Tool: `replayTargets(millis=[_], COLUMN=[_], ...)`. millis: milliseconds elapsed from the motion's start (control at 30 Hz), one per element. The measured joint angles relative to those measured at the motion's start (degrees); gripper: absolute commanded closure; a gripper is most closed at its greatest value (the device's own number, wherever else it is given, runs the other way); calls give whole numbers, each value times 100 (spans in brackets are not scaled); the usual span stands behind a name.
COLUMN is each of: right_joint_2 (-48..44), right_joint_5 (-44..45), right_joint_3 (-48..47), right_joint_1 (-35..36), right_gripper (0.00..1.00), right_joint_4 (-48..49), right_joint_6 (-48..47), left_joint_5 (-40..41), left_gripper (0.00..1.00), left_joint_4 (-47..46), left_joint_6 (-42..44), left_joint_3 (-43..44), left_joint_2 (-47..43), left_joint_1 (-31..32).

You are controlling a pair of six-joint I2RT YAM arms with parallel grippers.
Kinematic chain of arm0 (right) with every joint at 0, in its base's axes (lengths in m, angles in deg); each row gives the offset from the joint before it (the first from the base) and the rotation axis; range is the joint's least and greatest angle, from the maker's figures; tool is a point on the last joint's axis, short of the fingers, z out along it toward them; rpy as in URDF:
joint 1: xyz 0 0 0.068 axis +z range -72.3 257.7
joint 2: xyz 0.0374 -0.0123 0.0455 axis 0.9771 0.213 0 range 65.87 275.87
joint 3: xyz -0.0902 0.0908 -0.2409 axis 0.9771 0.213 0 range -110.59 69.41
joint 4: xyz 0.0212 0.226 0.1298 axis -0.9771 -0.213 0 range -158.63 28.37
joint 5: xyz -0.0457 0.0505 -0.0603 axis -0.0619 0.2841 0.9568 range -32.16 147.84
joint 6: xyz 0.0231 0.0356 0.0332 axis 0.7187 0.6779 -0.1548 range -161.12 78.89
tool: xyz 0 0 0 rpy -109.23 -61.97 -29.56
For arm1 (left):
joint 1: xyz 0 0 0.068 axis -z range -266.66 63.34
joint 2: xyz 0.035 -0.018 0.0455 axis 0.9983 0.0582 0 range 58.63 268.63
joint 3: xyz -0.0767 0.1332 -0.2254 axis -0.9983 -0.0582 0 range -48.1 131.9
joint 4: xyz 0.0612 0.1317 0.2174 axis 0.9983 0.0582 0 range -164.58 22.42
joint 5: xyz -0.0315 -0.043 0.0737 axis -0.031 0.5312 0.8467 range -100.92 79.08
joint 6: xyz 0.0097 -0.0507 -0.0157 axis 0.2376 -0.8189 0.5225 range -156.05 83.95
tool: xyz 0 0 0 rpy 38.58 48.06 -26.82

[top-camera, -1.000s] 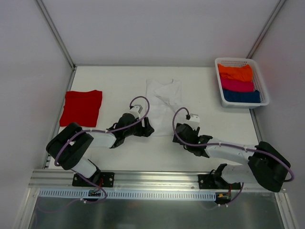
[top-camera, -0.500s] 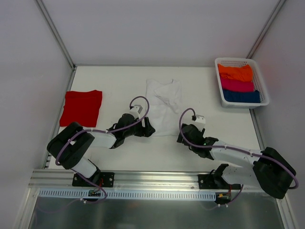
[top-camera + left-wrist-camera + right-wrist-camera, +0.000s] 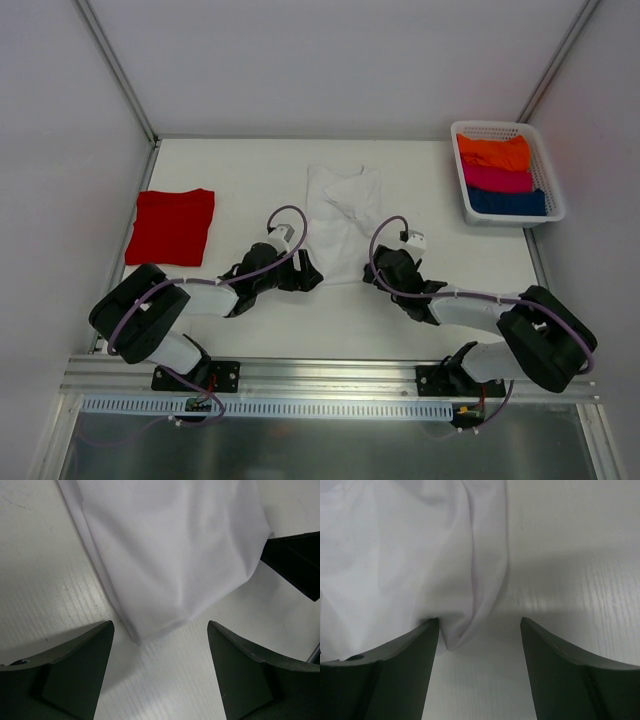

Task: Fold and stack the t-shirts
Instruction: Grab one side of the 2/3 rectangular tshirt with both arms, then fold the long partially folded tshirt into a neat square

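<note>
white t-shirt [image 3: 342,215]: long folded strip mid-table, long axis running near to far, with the near end toward me
red t-shirt [image 3: 172,226]: folded, off at the left
basket [image 3: 512,221]: far right, holding orange, pink and blue cloth
arms: both stretched low, one at each near corner
left pincer [image 3: 308,275], right pincer [image 3: 380,268]: fingers apart, clamping nothing

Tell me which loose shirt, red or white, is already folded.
The red t-shirt, a neat flat rectangle at far left; the white t-shirt in the middle lies long and rumpled.
</note>
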Motion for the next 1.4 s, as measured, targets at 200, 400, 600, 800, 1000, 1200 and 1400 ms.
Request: replayTargets(millis=[200,400,600,800,1000,1200,1400], right_joint_2=[282,168,-566,-1346,-1259,-841,-295], right_joint_5=[-146,-299,-382,-334,-328,-389,-560], right_joint_3=[-94,-13,210,227,227,195,98], right_joint_1=[-35,-44,-44,-44,-61,-221,-457], right_gripper=[30,30,30,30,30,30,30], right_joint_4=[391,424,-264,-704,-754,-619,-109], right_joint_6=[-2,4,2,-20,-20,-37,-35], left_joint_5=[0,2,0,-4,-7,-4,-4], left_gripper=[23,24,25,25,25,25,26], left_joint_4=[101,118,107,4,-116,-201,-243], left_joint_6=[4,11,20,20,17,13,13], left_joint_3=[22,35,116,199,210,186,168], left_joint_2=[-24,-20,94,249,330,348,358], left_joint_1=[0,0,0,0,0,0,0])
